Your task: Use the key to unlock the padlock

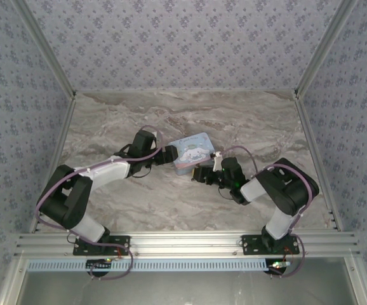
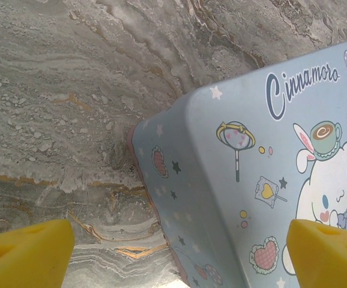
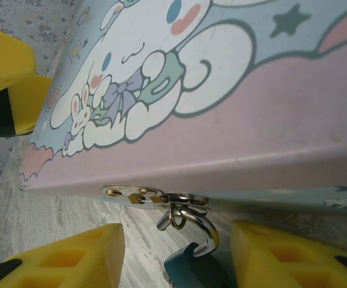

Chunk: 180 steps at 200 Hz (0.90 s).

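Padlock (image 3: 194, 269) hung by its shackle from the front hasp (image 3: 131, 195) of the tin (image 3: 269, 120) is flanked, ungripped, by the half-open right hand (image 3: 179, 264), while the left hand (image 2: 176, 255) is held wide open and empty across a tin corner, seemingly to brace it.

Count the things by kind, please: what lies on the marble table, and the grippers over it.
tin box: 1
padlock: 1
gripper: 2, the left gripper and the right gripper
Total: 4
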### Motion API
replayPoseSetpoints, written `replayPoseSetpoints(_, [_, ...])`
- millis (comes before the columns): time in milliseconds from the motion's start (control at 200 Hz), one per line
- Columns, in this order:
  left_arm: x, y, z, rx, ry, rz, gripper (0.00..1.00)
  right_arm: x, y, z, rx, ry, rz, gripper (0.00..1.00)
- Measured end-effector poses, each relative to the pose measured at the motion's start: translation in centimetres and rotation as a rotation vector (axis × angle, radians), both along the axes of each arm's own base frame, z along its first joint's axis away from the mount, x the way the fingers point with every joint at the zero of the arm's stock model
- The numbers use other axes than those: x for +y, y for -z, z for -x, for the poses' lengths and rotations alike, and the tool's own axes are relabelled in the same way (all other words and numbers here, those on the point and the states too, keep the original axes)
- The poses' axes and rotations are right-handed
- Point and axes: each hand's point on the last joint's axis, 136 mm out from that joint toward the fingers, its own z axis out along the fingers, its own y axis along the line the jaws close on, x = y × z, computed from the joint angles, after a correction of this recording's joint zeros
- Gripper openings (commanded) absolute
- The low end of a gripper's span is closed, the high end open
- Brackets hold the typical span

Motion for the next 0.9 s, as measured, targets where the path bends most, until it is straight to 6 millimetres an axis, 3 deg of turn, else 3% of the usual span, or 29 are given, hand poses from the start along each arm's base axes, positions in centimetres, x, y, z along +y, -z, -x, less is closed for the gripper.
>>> replayPoseSetpoints(560, [0.14, 0.26, 0.20, 0.013, 0.000, -0.009, 0.92, 0.06, -0.20, -0.07, -0.001, -0.008, -0.017, 0.15])
replayPoseSetpoints(899, [0.59, 0.71, 0.41, 0.033, -0.008, -0.024, 0.93, 0.04, -0.17, -0.07, 0.001, -0.007, -0.017, 0.08])
